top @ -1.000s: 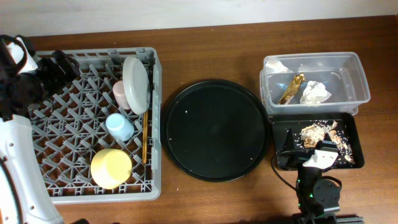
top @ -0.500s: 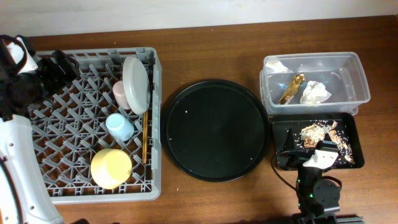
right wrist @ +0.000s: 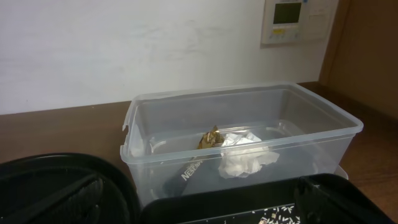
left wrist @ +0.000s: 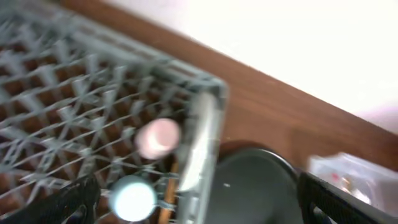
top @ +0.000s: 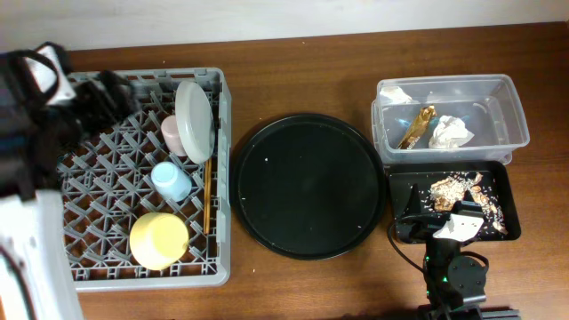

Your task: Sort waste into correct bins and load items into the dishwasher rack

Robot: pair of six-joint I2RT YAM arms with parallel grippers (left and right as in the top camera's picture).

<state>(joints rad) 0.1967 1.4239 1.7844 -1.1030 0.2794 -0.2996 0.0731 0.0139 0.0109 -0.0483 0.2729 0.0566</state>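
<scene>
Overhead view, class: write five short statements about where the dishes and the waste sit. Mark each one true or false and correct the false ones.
1. The yellow bowl sits in the grey rack. True.
2. The blue cup stands on the round black tray. False: the cup is in the rack.
3. The white napkin lies in the clear tub. True.
4. The food scraps lie in the clear tub. False: they are in the black rectangular tray.
5. The plate lies flat on the table. False: it stands on edge in the rack.
</scene>
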